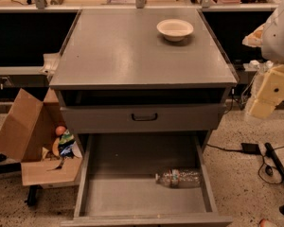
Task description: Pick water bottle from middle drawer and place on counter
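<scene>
The bottle (pixel 179 178) is seen lying sideways in the drawer (pixel 132 193), by its right wall. What looks to be the gripper (pixel 267 96) is held above and right of the drawer, and its state cannot be told. If nudged, the bottle could be rolled away or jammed against that wall.

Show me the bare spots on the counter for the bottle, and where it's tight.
The counter is bare across its left half and front, up to the bowl at back right; tight beside the bowl. The water bottle lies at right in the middle drawer; its left floor is bare. The end effector hangs beyond the counter's right edge.
</scene>
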